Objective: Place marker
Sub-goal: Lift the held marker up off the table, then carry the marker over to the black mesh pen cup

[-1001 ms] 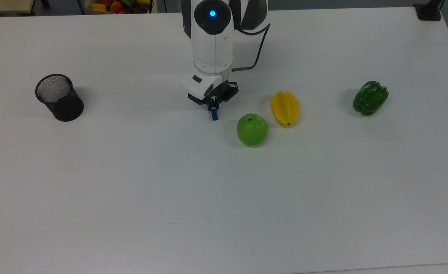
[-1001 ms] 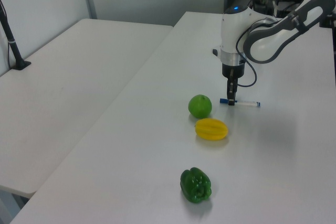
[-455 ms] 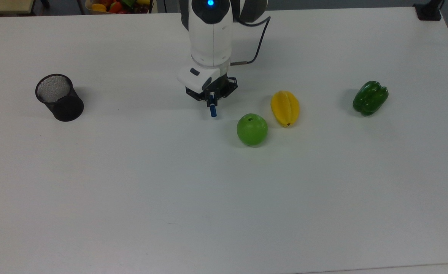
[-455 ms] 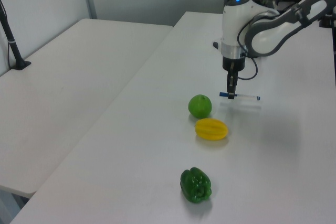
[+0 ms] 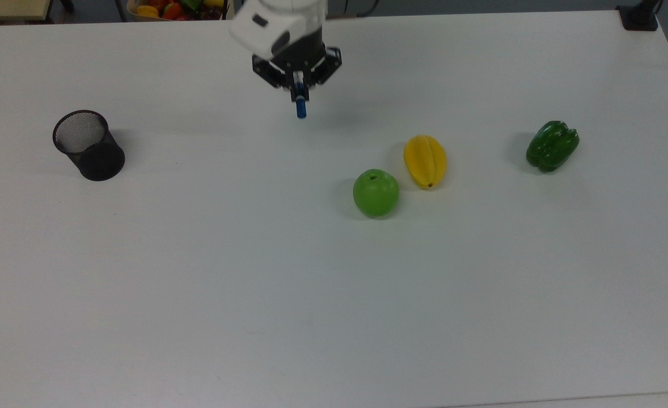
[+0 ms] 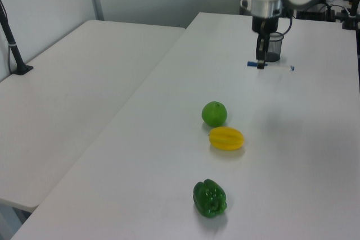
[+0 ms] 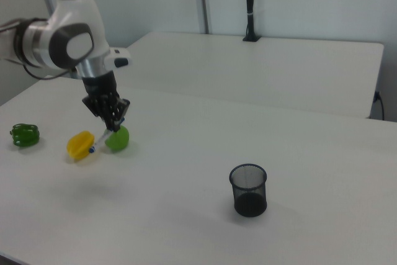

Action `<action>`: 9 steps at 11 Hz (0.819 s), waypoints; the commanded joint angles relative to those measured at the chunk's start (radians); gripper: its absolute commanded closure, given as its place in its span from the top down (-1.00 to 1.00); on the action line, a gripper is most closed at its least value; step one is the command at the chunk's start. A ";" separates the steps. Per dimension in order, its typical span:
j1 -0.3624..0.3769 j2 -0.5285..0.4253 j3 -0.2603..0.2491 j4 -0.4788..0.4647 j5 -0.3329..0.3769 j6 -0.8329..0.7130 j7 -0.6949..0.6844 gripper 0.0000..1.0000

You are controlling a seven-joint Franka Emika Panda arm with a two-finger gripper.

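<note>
My gripper hangs above the table's far middle in the top view, shut on the marker, whose blue cap pokes out below the fingers. In the left view the marker lies level in the air, a white barrel with blue ends, gripped near one end by the gripper. In the right view the marker slants down from the gripper, in front of the apple. A black mesh cup stands upright at the top view's left, well apart from the gripper.
A green apple, a yellow starfruit and a green pepper lie in the top view's right half. A basket of fruit sits beyond the far edge. The mesh cup stands behind the gripper in the left view.
The gripper has risen with the marker off the table and moved up and slightly left in the top view, away from the apple. The fruit and cup have not moved.
</note>
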 commanded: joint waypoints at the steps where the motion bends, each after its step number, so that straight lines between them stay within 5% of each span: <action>1: -0.034 -0.117 -0.007 0.033 0.074 -0.122 -0.029 -1.00; 5: -0.032 -0.189 -0.140 0.119 0.157 -0.288 -0.136 -1.00; 9: -0.034 -0.191 -0.276 0.151 0.157 -0.247 -0.262 -1.00</action>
